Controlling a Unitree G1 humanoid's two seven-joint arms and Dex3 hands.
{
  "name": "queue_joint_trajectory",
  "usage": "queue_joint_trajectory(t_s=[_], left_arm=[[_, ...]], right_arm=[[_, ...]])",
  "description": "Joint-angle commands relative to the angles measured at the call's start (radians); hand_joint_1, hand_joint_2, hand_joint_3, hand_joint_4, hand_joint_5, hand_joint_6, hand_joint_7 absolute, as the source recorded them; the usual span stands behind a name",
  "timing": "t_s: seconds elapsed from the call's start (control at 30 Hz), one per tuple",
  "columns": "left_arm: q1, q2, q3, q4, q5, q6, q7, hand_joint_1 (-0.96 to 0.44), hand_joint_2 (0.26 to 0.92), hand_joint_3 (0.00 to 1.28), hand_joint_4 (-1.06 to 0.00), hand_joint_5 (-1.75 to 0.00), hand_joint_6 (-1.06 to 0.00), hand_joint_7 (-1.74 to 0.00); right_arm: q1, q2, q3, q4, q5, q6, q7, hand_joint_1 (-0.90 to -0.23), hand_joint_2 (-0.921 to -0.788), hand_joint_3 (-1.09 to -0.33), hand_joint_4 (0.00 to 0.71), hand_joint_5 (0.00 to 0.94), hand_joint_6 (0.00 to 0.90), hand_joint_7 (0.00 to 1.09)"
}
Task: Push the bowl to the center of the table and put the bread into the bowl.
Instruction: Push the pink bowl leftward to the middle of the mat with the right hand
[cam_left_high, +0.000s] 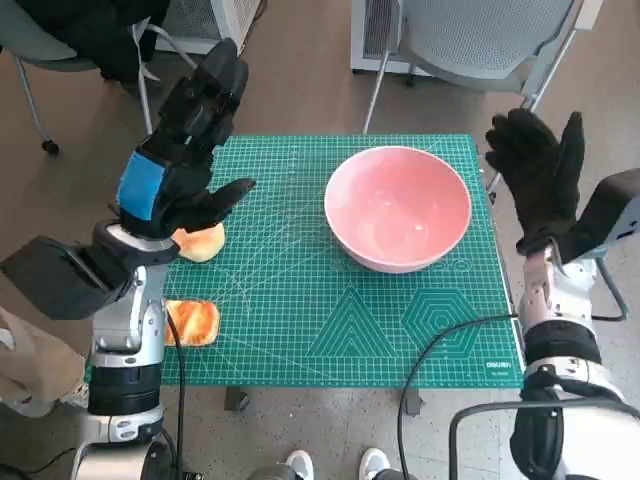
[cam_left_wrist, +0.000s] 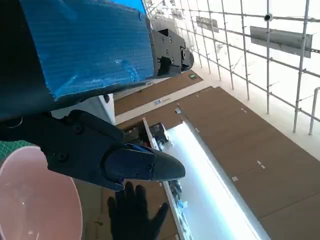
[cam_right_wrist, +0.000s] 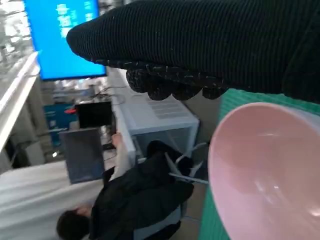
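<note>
The pink bowl (cam_left_high: 398, 207) sits on the green cutting mat (cam_left_high: 300, 320) toward the worktop's far right, empty; two pieces of bread lie at the mat's left edge, one bread piece (cam_left_high: 201, 243) just under the left hand (cam_left_high: 185, 150) and a toasted piece (cam_left_high: 192, 322) nearer the robot; the right hand (cam_left_high: 540, 180) hovers beside the bowl's right rim, fingers spread and holding nothing, and the left hand is likewise spread and empty above the mat; the step in hand looks to be the push, so the right palm should meet the bowl's outer wall low and flat, pressing leftward steadily so the bowl slides rather than tips, stopping near the mat's middle; the head view alone shows the bread and both hands' spacing; the right wrist view shows the bowl's rim close under the glove, plus a seated person (cam_right_wrist: 125, 200) beyond; the left wrist view shows the bowl's edge and the gloved hand beyond it, no bread.
</note>
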Motion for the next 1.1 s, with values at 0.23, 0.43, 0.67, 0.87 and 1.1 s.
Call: queue_joint_trajectory(t_s=[0.23,0.43,0.67,0.87,1.1], left_arm=[[0.018,0.014,0.006,-0.025,-0.007,0.012,-0.003,-0.69,0.921,0.23,-0.05,0.0,-0.18,-0.1],[0.02,0.014,0.008,-0.026,-0.01,0.016,-0.004,-0.68,0.921,0.23,-0.05,0.0,-0.18,-0.1],[0.022,0.013,0.008,-0.031,-0.011,0.022,-0.004,-0.68,0.921,0.23,-0.05,0.0,-0.18,-0.1],[0.021,0.011,0.008,-0.027,-0.008,0.022,-0.002,-0.69,0.921,0.23,-0.05,0.0,-0.18,-0.1],[0.023,0.011,0.008,-0.024,-0.008,0.018,-0.003,-0.69,0.921,0.23,-0.05,0.0,-0.18,-0.1]], right_arm=[[0.048,0.003,-0.01,0.02,-0.021,0.067,-0.034,-0.736,-0.921,-1.008,-0.001,-0.001,0.018,0.02],[0.06,0.006,-0.016,0.022,-0.026,0.081,-0.039,-0.754,-0.921,-0.994,-0.001,-0.001,0.008,0.01],[0.073,0.013,-0.021,0.024,-0.035,0.089,-0.042,-0.765,-0.921,-0.981,-0.001,-0.001,0.004,0.01],[0.086,0.024,-0.018,0.025,-0.043,0.088,-0.049,-0.748,-0.921,-0.979,-0.001,-0.001,0.003,0.01],[0.1,0.035,-0.014,0.026,-0.053,0.091,-0.051,-0.727,-0.921,-0.985,-0.001,-0.001,0.015,0.02]])
